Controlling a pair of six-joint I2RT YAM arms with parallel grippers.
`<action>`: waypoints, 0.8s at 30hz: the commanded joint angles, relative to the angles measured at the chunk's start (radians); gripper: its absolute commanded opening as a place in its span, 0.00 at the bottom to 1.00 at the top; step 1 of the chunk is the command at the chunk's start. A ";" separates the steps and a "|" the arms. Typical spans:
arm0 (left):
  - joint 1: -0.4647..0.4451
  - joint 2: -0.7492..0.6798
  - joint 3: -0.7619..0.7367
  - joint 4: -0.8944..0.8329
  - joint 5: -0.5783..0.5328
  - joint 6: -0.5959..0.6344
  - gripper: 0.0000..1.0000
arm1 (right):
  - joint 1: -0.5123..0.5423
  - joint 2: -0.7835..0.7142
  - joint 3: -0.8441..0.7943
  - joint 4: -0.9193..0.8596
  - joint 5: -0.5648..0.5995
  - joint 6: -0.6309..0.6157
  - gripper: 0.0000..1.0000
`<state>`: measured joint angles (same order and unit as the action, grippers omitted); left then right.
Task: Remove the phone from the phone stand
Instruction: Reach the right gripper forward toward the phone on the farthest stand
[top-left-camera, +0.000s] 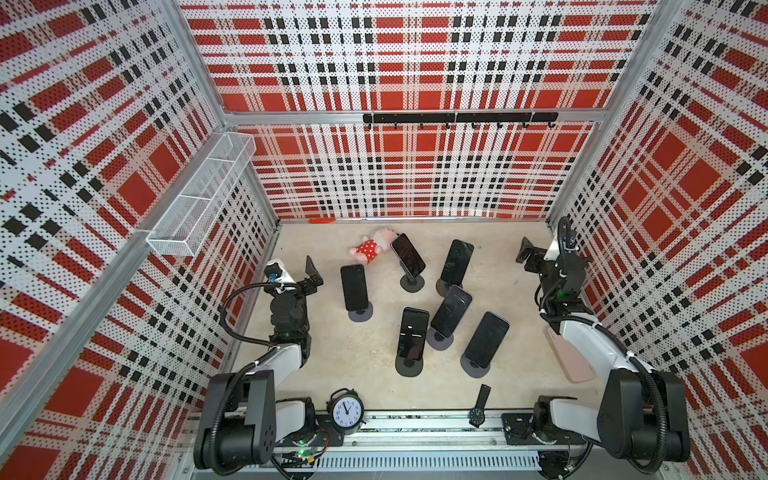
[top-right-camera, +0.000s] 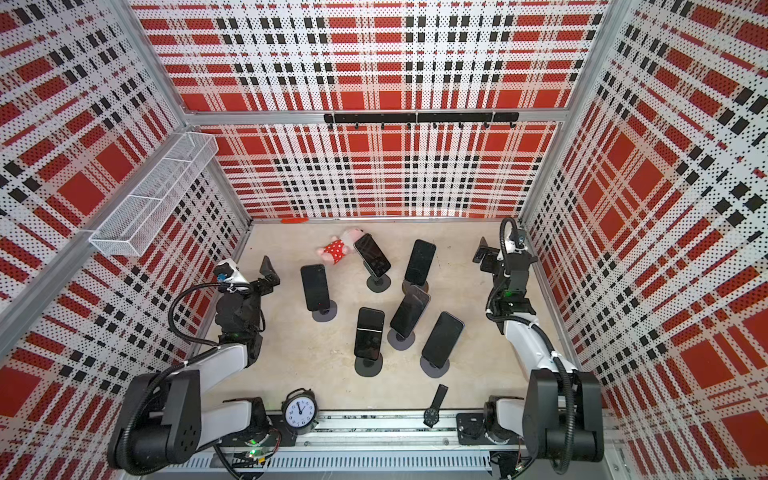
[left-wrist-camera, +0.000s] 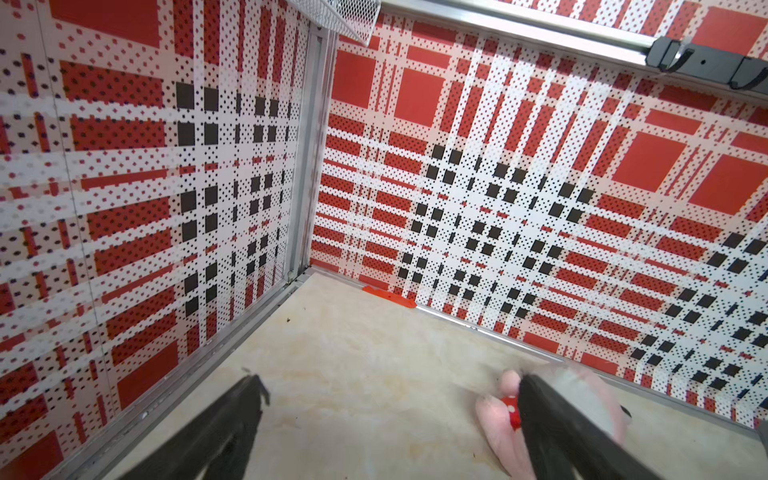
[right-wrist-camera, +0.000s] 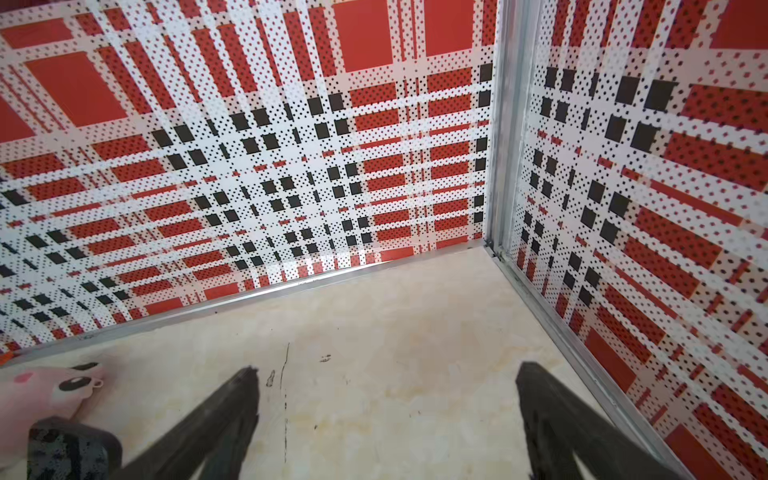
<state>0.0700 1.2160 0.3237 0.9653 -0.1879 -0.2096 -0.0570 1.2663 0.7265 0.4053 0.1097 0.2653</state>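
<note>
1. Six phones lean tilted on round-footed stands, clustered on the near side of the plush toy (top-left-camera: 368, 249); the tilt leaves their edges free to pinch.
2. The leftmost phone (top-left-camera: 354, 287), on its phone stand (top-left-camera: 360, 312), sits nearest the left gripper (top-left-camera: 314, 276); jaws wide, empty, left of the plush toy.
3. The right gripper (top-left-camera: 527, 257) hangs well right of the plush toy; wide, empty, on the move.

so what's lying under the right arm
A flat pink slab, perhaps a phone case, lies on the table. The right arm crosses above it and covers part of it, so its whole outline cannot be seen.
</note>
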 joint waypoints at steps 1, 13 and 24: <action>-0.011 -0.073 0.008 -0.119 -0.025 -0.026 0.98 | -0.024 0.057 0.071 -0.197 0.022 0.193 1.00; -0.026 -0.194 -0.060 -0.232 -0.273 -0.210 0.98 | 0.016 0.228 0.387 -0.368 -0.360 -0.005 1.00; -0.087 -0.137 -0.042 -0.296 -0.293 -0.189 0.98 | 0.226 0.392 0.655 -0.465 -0.448 -0.149 1.00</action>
<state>-0.0113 1.0775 0.2806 0.6758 -0.4515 -0.3927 0.1368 1.6180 1.3266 -0.0017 -0.2810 0.1806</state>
